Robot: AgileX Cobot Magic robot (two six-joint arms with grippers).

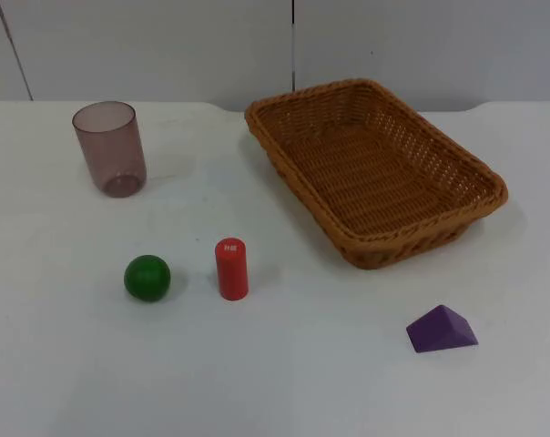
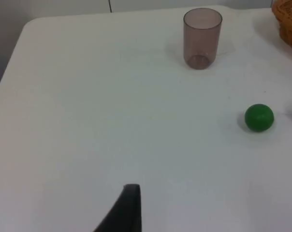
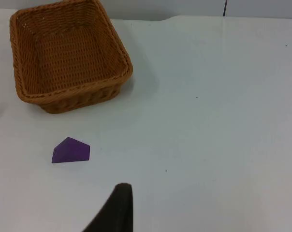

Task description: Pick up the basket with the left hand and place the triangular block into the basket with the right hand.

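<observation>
An empty brown wicker basket (image 1: 419, 238) stands on the table at the back right; its wall (image 3: 78, 94) also faces the right wrist camera, and a bit of rim (image 2: 288, 21) shows in the left wrist view. The purple triangular block (image 1: 442, 330) lies in front of the basket near the right front, apart from it. My right gripper (image 3: 119, 207) hovers over bare table a short way from the block (image 3: 71, 151). My left gripper (image 2: 130, 208) hangs over the table's left side, far from the basket. Neither gripper holds anything that I can see.
A translucent brownish cup (image 1: 110, 147) stands upright at the back left, seen as the cup (image 2: 202, 37) from the left wrist. A green ball (image 1: 147, 278) and an upright red cylinder (image 1: 231, 269) sit side by side at the middle left. The table's left edge (image 2: 10, 63) is close to the left arm.
</observation>
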